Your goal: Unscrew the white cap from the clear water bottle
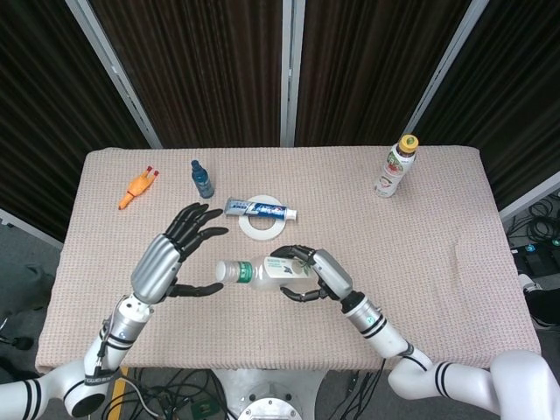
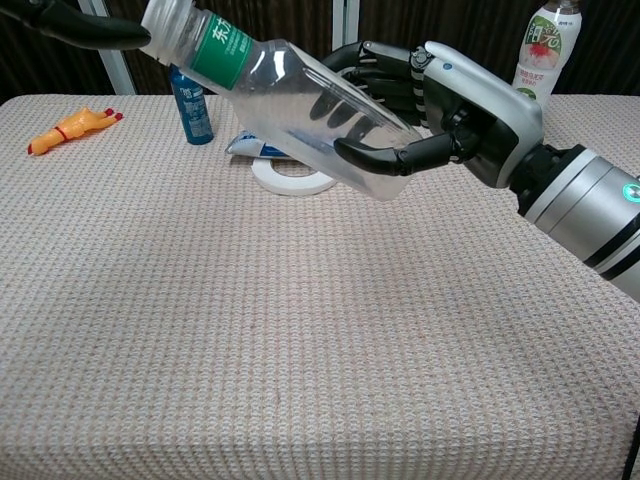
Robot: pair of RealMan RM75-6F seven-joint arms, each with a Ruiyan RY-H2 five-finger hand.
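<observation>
The clear water bottle (image 1: pixel 276 269) with a green label lies tilted in the air above the table, and my right hand (image 1: pixel 319 274) grips its body from the base end. Its white cap (image 1: pixel 226 271) points toward my left hand (image 1: pixel 171 254). That hand holds nothing; its fingers are spread above the cap and its thumb reaches under the cap's end. In the chest view the bottle (image 2: pixel 290 95) slants up to the left, with the cap (image 2: pixel 165 18) at the top edge, the right hand (image 2: pixel 450 105) wrapped around it, and the left thumb tip right beside the cap; I cannot tell whether they touch.
On the cloth-covered table (image 1: pixel 437 262) lie a yellow toy chicken (image 1: pixel 138 187), a small blue bottle (image 1: pixel 202 178), a toothpaste tube (image 1: pixel 261 208) and a white tape ring (image 1: pixel 264 226). A yellow-capped juice bottle (image 1: pixel 395 166) stands at the back right.
</observation>
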